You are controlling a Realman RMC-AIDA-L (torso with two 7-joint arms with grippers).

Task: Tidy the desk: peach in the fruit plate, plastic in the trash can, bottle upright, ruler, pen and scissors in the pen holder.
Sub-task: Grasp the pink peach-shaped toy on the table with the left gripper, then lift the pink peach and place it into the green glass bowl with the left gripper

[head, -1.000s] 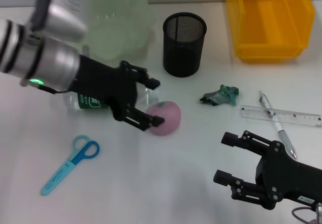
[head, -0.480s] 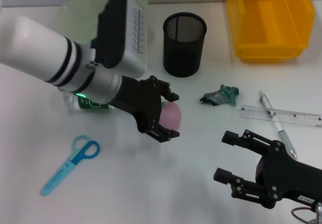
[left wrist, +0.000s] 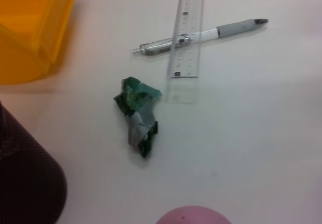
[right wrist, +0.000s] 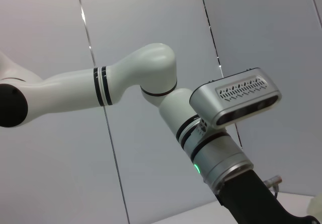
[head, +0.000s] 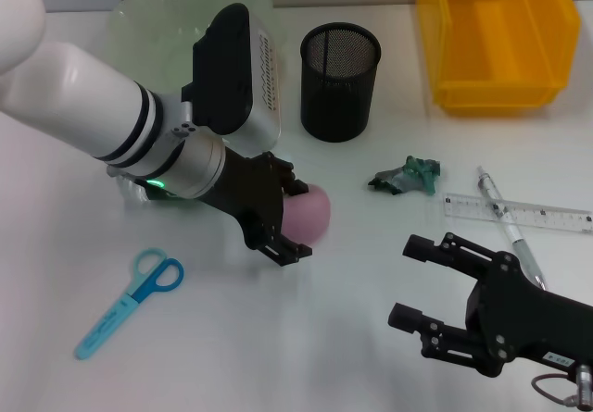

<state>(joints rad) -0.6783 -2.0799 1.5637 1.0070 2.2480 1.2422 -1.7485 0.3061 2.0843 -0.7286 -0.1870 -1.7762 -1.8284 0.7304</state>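
Note:
The pink peach [head: 315, 210] lies mid-table, and my left gripper [head: 295, 219] is open with one finger on either side of it. Its top edge also shows in the left wrist view as the peach [left wrist: 193, 216]. The bottle [head: 123, 186] is almost wholly hidden under my left arm. Crumpled green plastic [head: 408, 173] [left wrist: 137, 116] lies right of the peach. Further right, the clear ruler [head: 519, 213] [left wrist: 183, 43] crosses the pen [head: 505, 222] [left wrist: 201, 35]. Blue scissors [head: 130, 301] lie front left. My right gripper [head: 410, 282] hovers open at front right.
The black mesh pen holder [head: 340, 79] stands behind the peach. A green translucent fruit plate [head: 139, 23] sits at back left, partly behind my left arm. The yellow trash bin [head: 496, 37] is at back right.
My left arm has swung in and turned, bringing its fingers from beside the peach to either side of it. The right gripper has shifted slightly left.

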